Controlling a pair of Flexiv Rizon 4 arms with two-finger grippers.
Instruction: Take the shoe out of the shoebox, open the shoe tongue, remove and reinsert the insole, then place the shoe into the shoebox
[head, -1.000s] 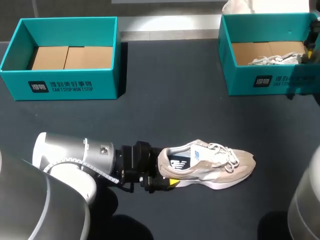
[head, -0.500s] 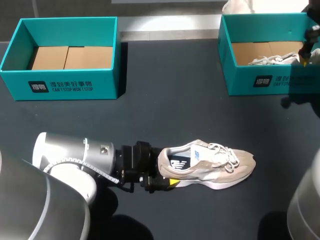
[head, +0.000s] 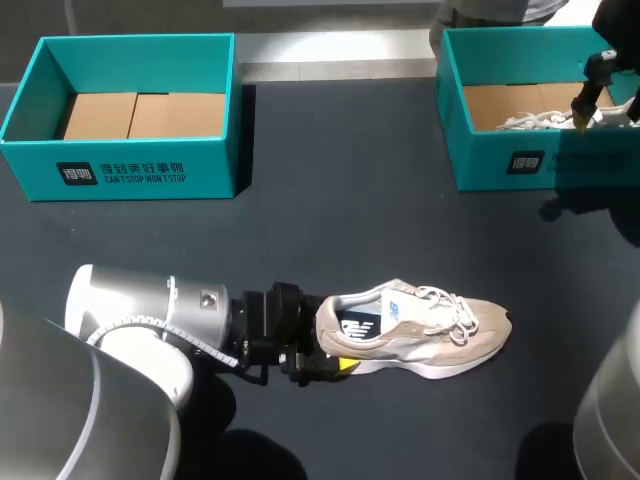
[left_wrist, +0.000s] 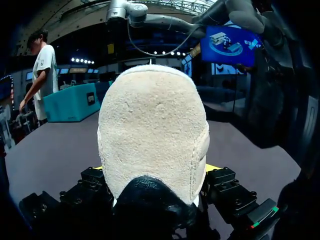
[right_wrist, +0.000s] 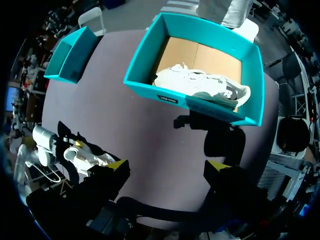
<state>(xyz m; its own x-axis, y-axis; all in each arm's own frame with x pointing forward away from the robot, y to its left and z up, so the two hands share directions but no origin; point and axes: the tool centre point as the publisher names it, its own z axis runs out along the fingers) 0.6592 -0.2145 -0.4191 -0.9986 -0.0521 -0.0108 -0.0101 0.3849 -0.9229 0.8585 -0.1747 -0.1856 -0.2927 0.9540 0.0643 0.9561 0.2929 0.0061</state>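
Left gripper (head: 325, 355) clamps shoe (head: 420, 335) heel; right gripper (right_wrist: 167, 167) spread

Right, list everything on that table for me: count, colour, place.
left shoebox: 1, teal, far left of the table, brown floor showing.
right shoebox: 1, teal, far right, with a shoe inside.
beige shoe: 1, beige and white, lying on the table's near middle, toe pointing right.
white shoe: 1, white and grey, lying in the right shoebox.
table: 1, dark grey, under everything.
left gripper: 1, black with yellow tips, shut on the beige shoe's heel.
right gripper: 1, yellow tips, open, holding nothing, in the air near the right shoebox.
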